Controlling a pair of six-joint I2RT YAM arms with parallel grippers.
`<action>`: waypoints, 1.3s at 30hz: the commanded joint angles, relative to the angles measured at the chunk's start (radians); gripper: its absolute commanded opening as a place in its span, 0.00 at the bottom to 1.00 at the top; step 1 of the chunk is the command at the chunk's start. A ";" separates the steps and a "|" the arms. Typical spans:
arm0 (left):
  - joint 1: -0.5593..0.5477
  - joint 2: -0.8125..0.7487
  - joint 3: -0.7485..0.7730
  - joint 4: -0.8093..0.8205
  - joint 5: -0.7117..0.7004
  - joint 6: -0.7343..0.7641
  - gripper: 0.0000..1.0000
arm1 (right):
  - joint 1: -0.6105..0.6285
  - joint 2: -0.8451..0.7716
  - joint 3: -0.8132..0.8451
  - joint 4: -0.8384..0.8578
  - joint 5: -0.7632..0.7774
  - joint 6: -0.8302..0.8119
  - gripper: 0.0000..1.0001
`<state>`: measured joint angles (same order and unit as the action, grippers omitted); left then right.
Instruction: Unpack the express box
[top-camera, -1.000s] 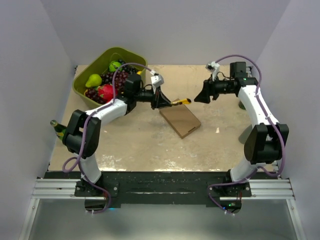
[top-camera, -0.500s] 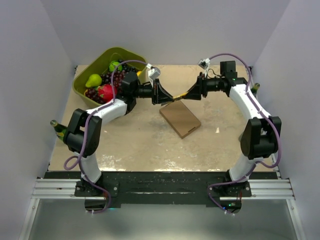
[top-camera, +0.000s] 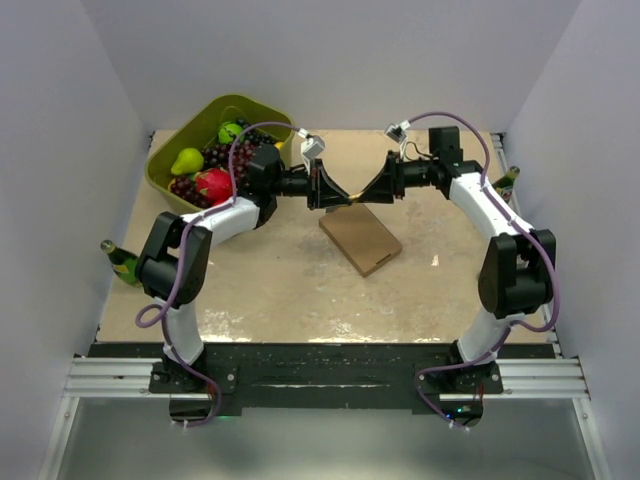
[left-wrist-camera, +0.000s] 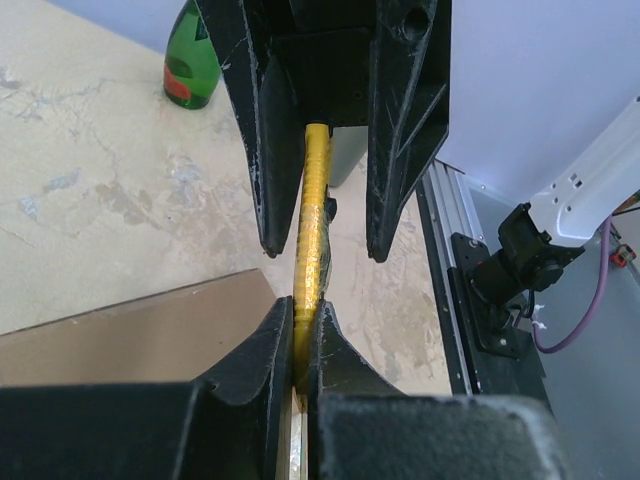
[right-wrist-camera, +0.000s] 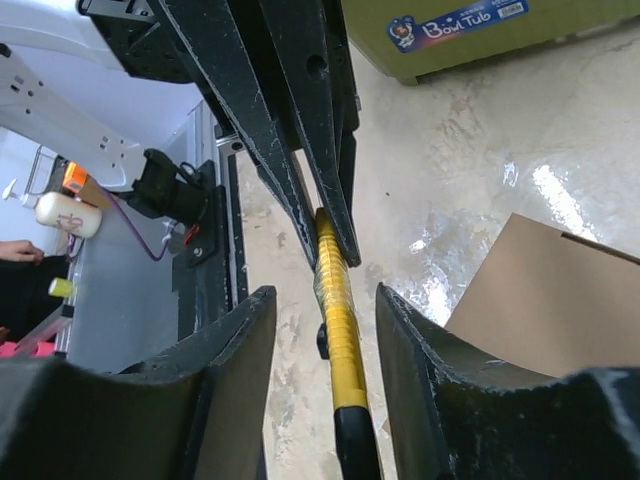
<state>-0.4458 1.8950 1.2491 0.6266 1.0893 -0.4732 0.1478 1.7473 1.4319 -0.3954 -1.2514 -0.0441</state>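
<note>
From above: holds a yellow tool (top-camera: 355, 197) in the left pincer (top-camera: 338, 194), in mid-air over the worktop (top-camera: 280, 290); meets it head-on with the right pincer (top-camera: 372, 192). Shows the box (top-camera: 362, 240) lying flat on the worktop just beside both, apart from the green tub (top-camera: 165, 165).

Left wrist: pinches the tool narrowly between both fingers, box edge (left-wrist-camera: 150, 330) underneath.

Right wrist: straddles the tool with fingers apart, gaps on both sides; shows a box corner (right-wrist-camera: 560, 300) alongside.

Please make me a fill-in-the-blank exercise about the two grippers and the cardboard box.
The left gripper is shut on the ___ tool.
The right gripper's jaws stand ___ around that tool.
The express box is plain ___ cardboard.
Missing words: yellow; open; brown.
</note>
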 joint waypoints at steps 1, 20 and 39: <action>-0.004 -0.010 0.029 0.073 0.032 -0.034 0.00 | 0.006 -0.003 0.001 0.020 -0.060 0.013 0.49; -0.004 -0.022 0.035 0.074 0.050 -0.042 0.00 | 0.049 0.004 0.035 -0.083 -0.031 -0.085 0.32; 0.010 -0.089 0.030 -0.340 -0.538 0.315 0.68 | 0.030 -0.095 0.154 -0.367 0.677 -0.343 0.00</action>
<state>-0.4461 1.8717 1.2514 0.4271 0.8375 -0.3233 0.1810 1.7348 1.5509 -0.7090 -0.9180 -0.3466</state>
